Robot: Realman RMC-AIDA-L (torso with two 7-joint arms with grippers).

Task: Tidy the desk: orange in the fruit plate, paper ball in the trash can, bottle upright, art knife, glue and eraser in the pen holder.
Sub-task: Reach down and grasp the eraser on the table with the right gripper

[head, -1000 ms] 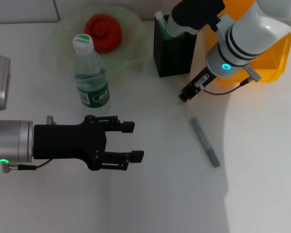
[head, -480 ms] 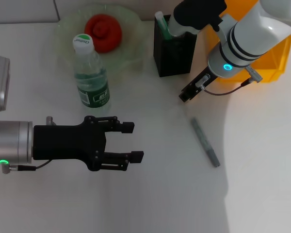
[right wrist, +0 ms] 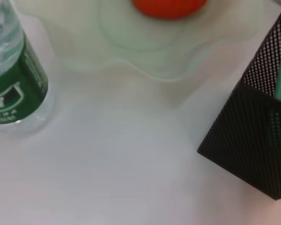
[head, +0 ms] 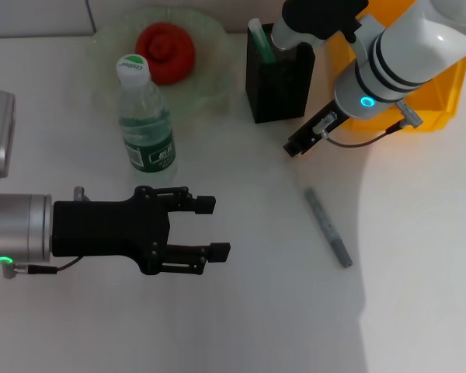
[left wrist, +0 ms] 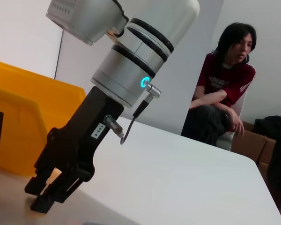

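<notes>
Bottle (head: 144,116) stands upright before the fruit plate (head: 210,74); left gripper (head: 213,227) fingers wide apart, right gripper (head: 293,149) fingers narrow.

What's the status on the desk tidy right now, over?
Left gripper jaws open, hovering empty. Right gripper low beside pen holder. Orange in fruit plate, bottle upright, art knife loose.

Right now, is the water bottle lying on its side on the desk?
No, the bottle stands upright on the desk, its white cap on top, just in front of the fruit plate that holds the orange.
</notes>
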